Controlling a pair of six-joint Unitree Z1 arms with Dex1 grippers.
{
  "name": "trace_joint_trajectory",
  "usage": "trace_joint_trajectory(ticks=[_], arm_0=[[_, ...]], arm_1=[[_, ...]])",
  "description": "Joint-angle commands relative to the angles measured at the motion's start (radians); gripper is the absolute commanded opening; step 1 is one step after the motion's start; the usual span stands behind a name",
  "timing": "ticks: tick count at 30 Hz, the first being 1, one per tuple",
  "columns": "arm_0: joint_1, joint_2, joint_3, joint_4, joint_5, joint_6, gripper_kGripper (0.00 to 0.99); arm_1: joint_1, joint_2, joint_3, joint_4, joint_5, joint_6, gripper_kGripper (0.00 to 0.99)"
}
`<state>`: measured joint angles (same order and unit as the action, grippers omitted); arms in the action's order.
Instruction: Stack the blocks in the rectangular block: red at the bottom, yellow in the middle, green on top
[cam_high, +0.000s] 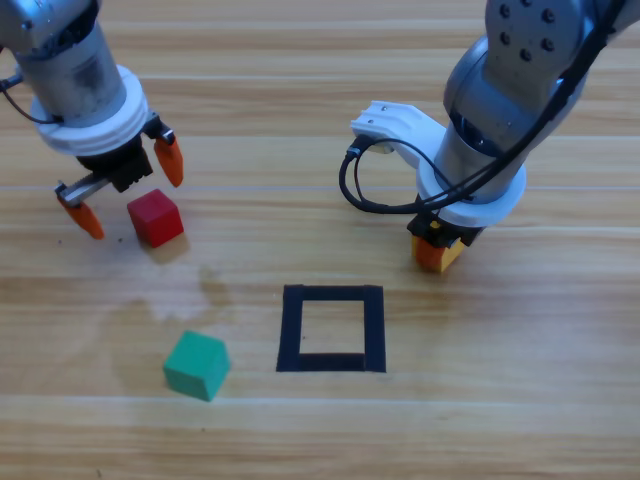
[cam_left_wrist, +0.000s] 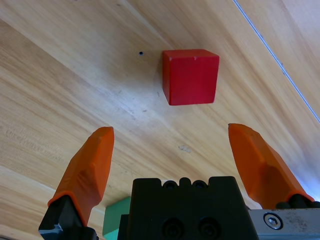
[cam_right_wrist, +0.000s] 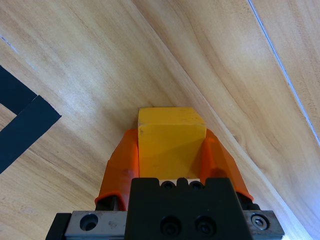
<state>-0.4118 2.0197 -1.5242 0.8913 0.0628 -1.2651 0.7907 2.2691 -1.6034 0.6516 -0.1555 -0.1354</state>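
The red cube (cam_high: 155, 218) (cam_left_wrist: 190, 76) rests on the table at the left. My left gripper (cam_high: 130, 188) (cam_left_wrist: 172, 150) hangs open just above and behind it, jaws wide, nothing between them. The yellow cube (cam_high: 440, 250) (cam_right_wrist: 170, 142) is clamped in my right gripper (cam_high: 438, 245) (cam_right_wrist: 170, 155), which is shut on it to the upper right of the black tape rectangle (cam_high: 331, 329) (cam_right_wrist: 20, 120). The green cube (cam_high: 197, 365) (cam_left_wrist: 116, 217) lies on the table left of the rectangle, below the red one.
Bare wood shows inside the tape rectangle and all around it. A black cable (cam_high: 365, 190) loops off the right arm's wrist above the table. A thin line (cam_left_wrist: 280, 65) crosses the wood in the wrist views.
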Motion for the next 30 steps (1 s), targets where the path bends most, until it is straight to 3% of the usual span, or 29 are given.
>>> trace_joint_trajectory(ticks=[1, 4, 7, 11, 15, 23, 30], arm_0=[[0.028, 0.083, -0.017, 0.009, 0.019, -0.020, 0.971], [0.033, 0.100, -0.020, 0.009, 0.020, -0.020, 0.971], [0.033, 0.122, -0.036, 0.009, 0.020, -0.017, 0.971], [0.033, 0.148, -0.063, 0.009, 0.019, -0.013, 0.971], [0.033, 0.172, -0.082, 0.009, 0.015, -0.010, 0.971], [0.034, 0.201, -0.091, 0.008, 0.015, 0.000, 0.965], [0.039, 0.226, -0.096, 0.005, 0.015, 0.016, 0.874]], arm_1=[[-0.044, 0.023, 0.028, 0.063, 0.013, 0.022, 0.000], [-0.031, -0.046, 0.074, 0.065, -0.002, 0.062, 0.000], [-0.045, -0.108, 0.091, 0.094, 0.028, 0.148, 0.000], [-0.100, -0.191, 0.123, 0.157, 0.162, 0.269, 0.000], [-0.096, -0.281, 0.194, 0.154, 0.163, 0.375, 0.000], [-0.054, -0.293, 0.240, 0.137, 0.160, 0.476, 0.000], [-0.028, -0.293, 0.263, 0.105, 0.160, 0.479, 0.000]])
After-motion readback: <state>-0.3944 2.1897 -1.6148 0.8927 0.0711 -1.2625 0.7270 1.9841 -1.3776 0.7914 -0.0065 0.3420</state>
